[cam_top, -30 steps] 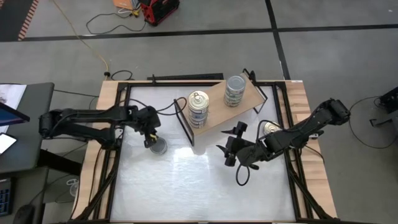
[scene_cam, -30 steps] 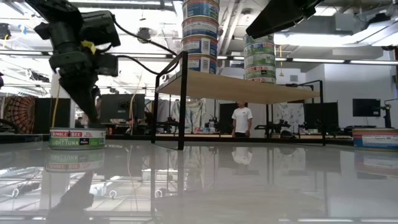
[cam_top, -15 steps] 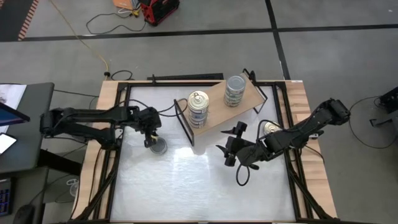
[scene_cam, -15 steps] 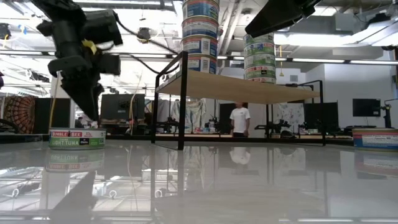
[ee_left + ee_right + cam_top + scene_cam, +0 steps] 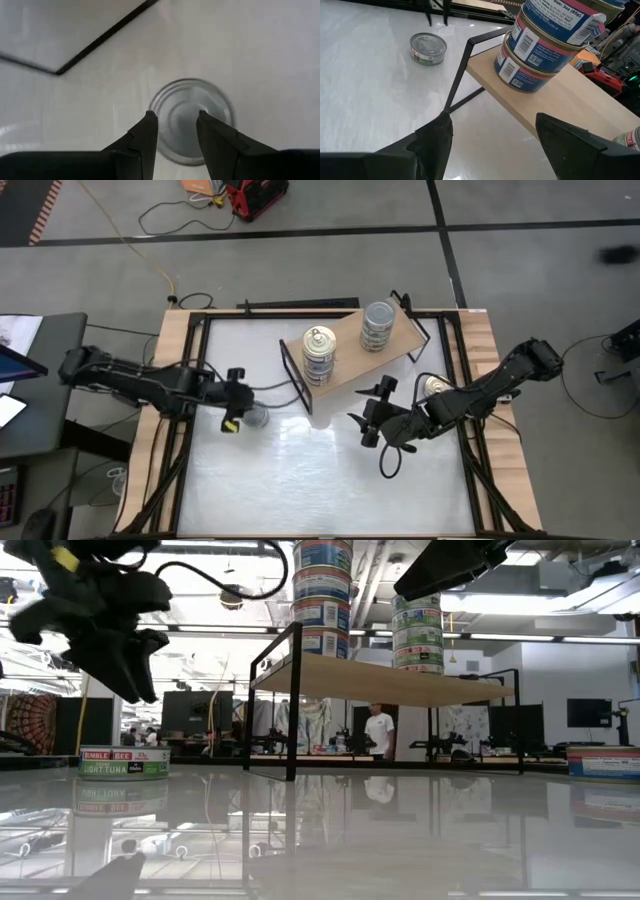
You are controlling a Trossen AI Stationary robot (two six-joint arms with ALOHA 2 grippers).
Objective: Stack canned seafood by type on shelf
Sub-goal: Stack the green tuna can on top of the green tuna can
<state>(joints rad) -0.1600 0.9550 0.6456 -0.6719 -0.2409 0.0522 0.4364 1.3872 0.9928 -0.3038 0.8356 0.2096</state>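
One tuna tin (image 5: 256, 417) with a dull grey top stands alone on the white tabletop, also in the low view (image 5: 124, 762). My left gripper (image 5: 240, 418) hangs above and just left of it, narrowly open, the tin showing beyond its fingertips (image 5: 175, 117). On the tan shelf (image 5: 350, 358) stand two stacks of tins: gold-lidded ones (image 5: 319, 350) and grey-topped ones (image 5: 377, 325). My right gripper (image 5: 368, 420) waits wide open near the shelf's front edge, nothing between its fingers (image 5: 492, 130).
Another tin (image 5: 432, 385) lies at the table's right, partly under my right arm. The shelf's black frame legs (image 5: 294, 705) stand between the lone tin and the right side. Wooden rails (image 5: 175, 380) border the table. A person (image 5: 378, 732) stands far behind.
My left gripper has pulled away from the lone tin's top, going up and toward the table's left and near edges while rolling about its own line. Its finger gap looks unchanged. The tin stays where it stood on the table.
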